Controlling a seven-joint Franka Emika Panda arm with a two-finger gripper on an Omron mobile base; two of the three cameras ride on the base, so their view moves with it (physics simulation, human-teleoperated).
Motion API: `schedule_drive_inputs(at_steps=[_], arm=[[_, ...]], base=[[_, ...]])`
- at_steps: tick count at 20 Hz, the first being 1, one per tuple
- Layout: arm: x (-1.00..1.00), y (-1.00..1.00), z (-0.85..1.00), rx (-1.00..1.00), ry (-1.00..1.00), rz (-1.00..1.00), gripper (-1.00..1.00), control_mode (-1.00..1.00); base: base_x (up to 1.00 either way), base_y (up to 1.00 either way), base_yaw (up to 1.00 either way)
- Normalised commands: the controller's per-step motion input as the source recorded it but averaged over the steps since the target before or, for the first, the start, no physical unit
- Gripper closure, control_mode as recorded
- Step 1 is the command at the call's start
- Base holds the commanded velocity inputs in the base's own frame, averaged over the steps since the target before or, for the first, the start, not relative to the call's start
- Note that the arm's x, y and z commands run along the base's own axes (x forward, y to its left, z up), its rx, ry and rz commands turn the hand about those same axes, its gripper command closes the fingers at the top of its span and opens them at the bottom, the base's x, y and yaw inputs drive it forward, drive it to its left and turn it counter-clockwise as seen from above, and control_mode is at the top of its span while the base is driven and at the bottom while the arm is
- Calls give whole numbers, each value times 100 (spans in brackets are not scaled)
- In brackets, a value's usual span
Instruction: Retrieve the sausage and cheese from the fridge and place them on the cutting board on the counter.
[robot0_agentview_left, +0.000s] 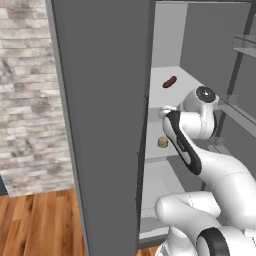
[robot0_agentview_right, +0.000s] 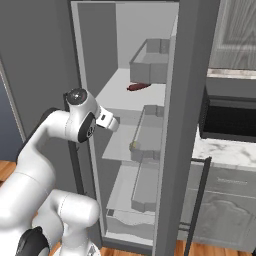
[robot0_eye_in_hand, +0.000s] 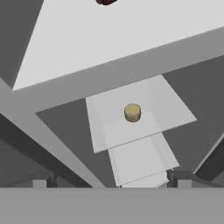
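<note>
Pale yellow-tan cheese chunk sits mid-shelf in the dark grey fridge, the dark red-brown sausage link one shelf above. My claw hangs empty with jaws wide, lined up on the cheese for a clean approach.

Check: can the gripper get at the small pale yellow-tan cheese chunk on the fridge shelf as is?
Probably yes. The small pale yellow-tan cheese chunk sits alone on its light grey shelf, the open gripper faces it, and nothing stands between them.
</note>
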Motion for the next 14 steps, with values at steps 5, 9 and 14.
schedule_drive_inputs(at_steps=[5, 9, 14], arm=[[0, 0, 0, 0, 0, 0, -100, 100], [0, 0, 0, 0, 0, 0, -100, 100], [0, 0, 0, 0, 0, 0, -100, 100]], base=[[0, 0, 0], [0, 0, 0], [0, 0, 0]])
